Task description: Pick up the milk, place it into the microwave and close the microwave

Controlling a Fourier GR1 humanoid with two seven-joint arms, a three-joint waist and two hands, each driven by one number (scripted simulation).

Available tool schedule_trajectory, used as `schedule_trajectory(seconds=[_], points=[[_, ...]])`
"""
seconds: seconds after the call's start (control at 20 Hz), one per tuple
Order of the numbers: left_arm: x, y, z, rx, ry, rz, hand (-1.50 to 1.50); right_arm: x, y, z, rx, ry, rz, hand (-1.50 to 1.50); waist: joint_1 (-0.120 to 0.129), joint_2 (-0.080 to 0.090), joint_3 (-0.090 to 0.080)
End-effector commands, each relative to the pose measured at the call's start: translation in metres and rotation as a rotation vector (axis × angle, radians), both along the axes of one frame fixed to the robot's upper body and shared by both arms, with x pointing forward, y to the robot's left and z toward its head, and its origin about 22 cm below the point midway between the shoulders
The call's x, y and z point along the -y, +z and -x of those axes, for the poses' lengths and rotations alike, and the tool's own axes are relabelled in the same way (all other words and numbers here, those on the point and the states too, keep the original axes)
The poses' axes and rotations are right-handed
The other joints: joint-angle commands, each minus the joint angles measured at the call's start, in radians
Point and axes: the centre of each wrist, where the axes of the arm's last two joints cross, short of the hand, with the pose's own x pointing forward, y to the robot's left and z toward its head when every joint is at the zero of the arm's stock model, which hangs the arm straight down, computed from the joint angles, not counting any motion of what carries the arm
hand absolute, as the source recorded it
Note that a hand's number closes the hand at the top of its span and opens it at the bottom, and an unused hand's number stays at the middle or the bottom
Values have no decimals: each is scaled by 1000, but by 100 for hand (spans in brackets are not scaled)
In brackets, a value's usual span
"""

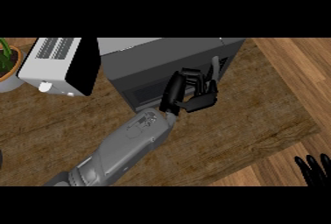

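1. Right robot hand (314, 169) rests at the 5 o'clock corner of the view, fingers straight and pointing up, holding nothing.
2. Left forearm (123, 146) runs from 7 o'clock up toward the centre. It ends in the left robot hand (192, 91), which is against the right part of the microwave (161, 59) front.
3. Its fingers are curled in, with the thumb below them. Nothing shows between them, so it looks closed on nothing, though the palm side is hidden.
4. The milk is not in view. It may be inside the microwave or behind the hand, and I cannot tell which.
5. The dark window shows at 9 o'clock of the hand. The door looks flush with the body, but I cannot be sure it is latched.
6. Judged from the task alone, a milk carton should be fairly light, with smooth walls that dent if squeezed. The best hold would be round the middle of the body, fingers on one flat side and thumb on the other, keeping it upright.
7. A toaster (58, 65) stands on the worktop (245, 127) at 9 o'clock of the microwave, and a plant pot (8, 72) sits at the left edge.
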Motion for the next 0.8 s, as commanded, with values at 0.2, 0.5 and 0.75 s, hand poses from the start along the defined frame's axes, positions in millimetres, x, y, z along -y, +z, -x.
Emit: schedule_trajectory(seconds=[0.2, 0.5, 0.75], points=[[0, 10, -16, 26, 13, 23, 150, 1, 13, -2, 28, 54, -15, -150, -14, 12, 1], [-1, 9, -18, 31, 39, 35, 150, 5, 22, -3, 59, 59, -16, -150, -37, 10, 4], [-2, 6, -19, 37, 46, 35, 150, 4, 29, -3, 67, 76, -22, -150, -41, 16, 3]])
